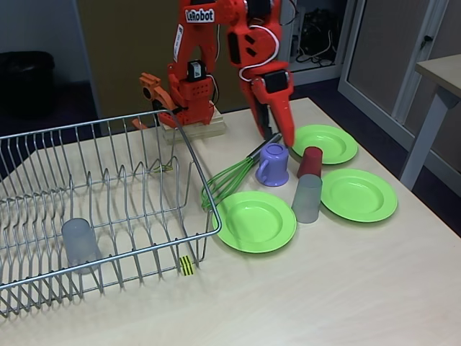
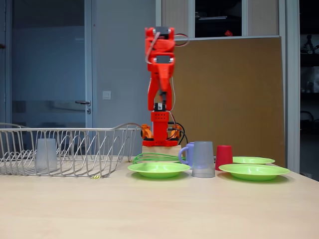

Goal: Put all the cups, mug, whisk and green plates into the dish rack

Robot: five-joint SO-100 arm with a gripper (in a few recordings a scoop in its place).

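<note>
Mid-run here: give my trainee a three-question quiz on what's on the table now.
1. How many tumblers stand inside the dish rack?
2. True or false: the whisk lies on the table with its loops toward the rack.
3. What is the hand closest to: A) red cup, B) purple mug, C) grey tumbler on the table?

Key: 1) one; 2) true; 3) B.
</note>
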